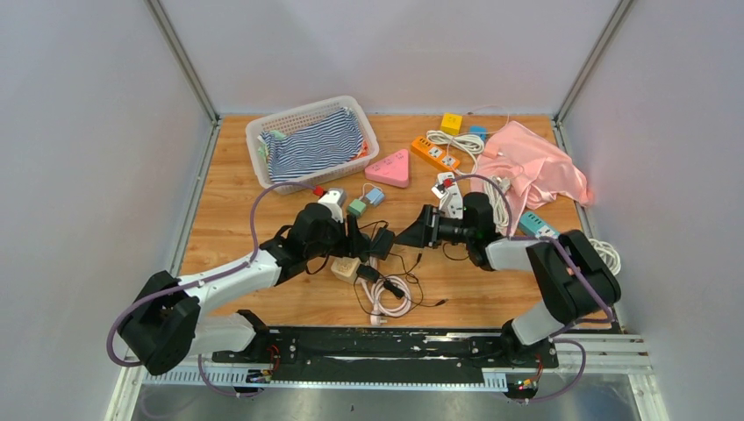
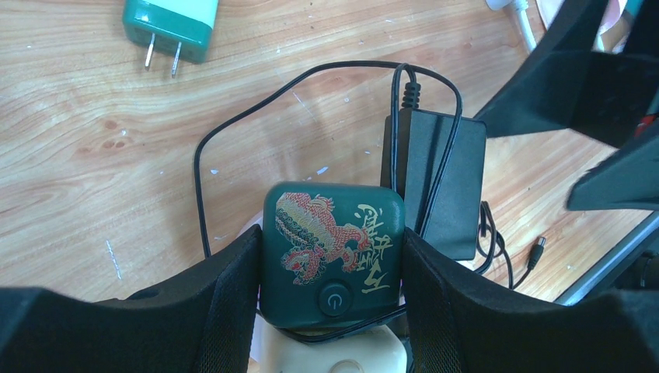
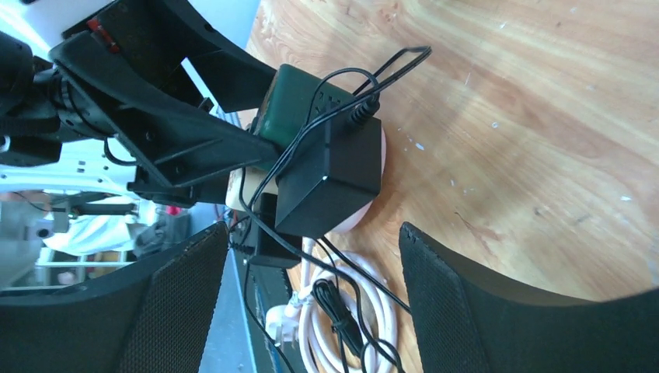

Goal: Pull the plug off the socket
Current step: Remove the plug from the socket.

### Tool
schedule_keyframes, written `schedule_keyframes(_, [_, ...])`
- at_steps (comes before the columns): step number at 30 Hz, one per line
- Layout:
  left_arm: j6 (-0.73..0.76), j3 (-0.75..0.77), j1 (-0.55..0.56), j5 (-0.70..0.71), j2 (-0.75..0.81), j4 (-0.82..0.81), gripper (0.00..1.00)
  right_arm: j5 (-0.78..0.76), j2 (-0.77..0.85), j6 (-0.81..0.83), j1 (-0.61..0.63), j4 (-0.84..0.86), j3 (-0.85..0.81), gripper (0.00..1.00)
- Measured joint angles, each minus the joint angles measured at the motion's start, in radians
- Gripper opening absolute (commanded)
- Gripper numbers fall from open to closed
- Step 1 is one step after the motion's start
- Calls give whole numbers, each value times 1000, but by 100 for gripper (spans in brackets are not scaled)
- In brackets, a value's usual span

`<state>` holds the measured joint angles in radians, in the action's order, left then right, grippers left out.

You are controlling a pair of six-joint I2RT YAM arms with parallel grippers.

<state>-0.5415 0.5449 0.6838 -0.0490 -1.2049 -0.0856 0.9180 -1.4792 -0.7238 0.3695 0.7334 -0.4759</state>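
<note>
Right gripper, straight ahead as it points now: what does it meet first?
Most likely the black adapter, which sits centred ahead of the open right gripper, beside the green cube. Depth is hard to judge.

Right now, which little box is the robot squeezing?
The dark green cube with the dragon picture: the left gripper is shut on its sides. The black adapter beside it and the teal two-pronged plug are not gripped.
</note>
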Motion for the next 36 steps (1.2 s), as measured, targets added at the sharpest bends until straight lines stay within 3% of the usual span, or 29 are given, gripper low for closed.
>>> schedule_keyframes(9, [-16, -18, -3, -4, 1, -35, 0, -11, -219, -161, 103, 232, -15, 71])
schedule_keyframes(16, [-35, -34, -13, -9, 8, -58, 0, -29, -287, -226, 140, 326, -55, 55])
schedule_keyframes(22, [-39, -46, -14, -12, 13, -77, 0, -32, -349, -277, 151, 383, -73, 54])
schedule_keyframes(25, [-40, -52, -15, -13, 18, -83, 0, -32, -352, -286, 155, 394, -74, 39])
schedule_keyframes(28, [-41, -53, -15, -18, 20, -85, 0, -28, -360, -337, 155, 397, -82, 2])
schedule_keyframes(36, [-54, -61, -18, 1, 31, -92, 0, -30, -306, -314, 151, 251, -105, 0])
